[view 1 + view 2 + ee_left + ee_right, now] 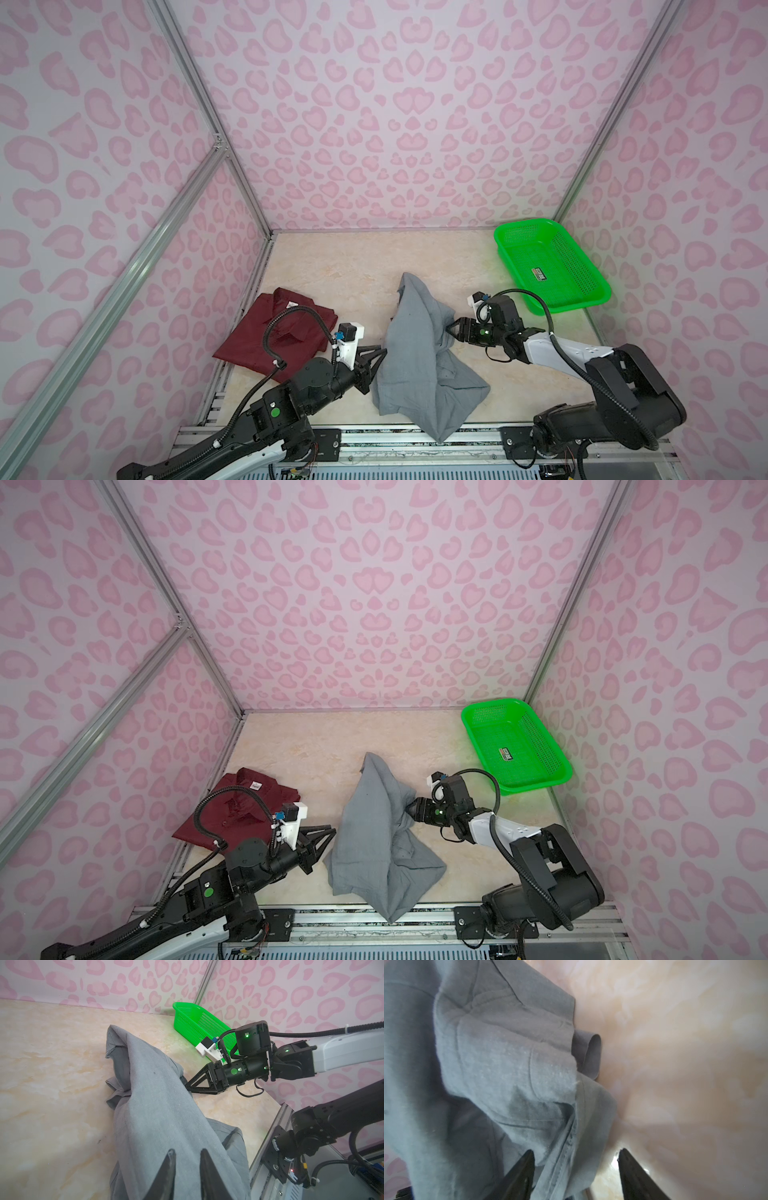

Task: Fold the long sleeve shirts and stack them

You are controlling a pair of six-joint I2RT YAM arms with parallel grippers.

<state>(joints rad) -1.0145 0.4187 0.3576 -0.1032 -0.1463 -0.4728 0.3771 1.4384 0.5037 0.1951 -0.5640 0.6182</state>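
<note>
Bunching into a crumpled, tented ridge mid-table (332,266), the grey shirt (415,353) hung one corner over the near edge. The left gripper (187,1152) stood part open at its left side; the right gripper (575,1150) stood with fingers spread at its right side. The maroon shirt (245,340) lay folded, collar up, far left.

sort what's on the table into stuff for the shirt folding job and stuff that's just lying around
For the job:
- grey shirt, bunched up mid-table between the two arms
- maroon shirt, on the left

Just lying about:
- green basket, far right corner, holding no clothing
</note>
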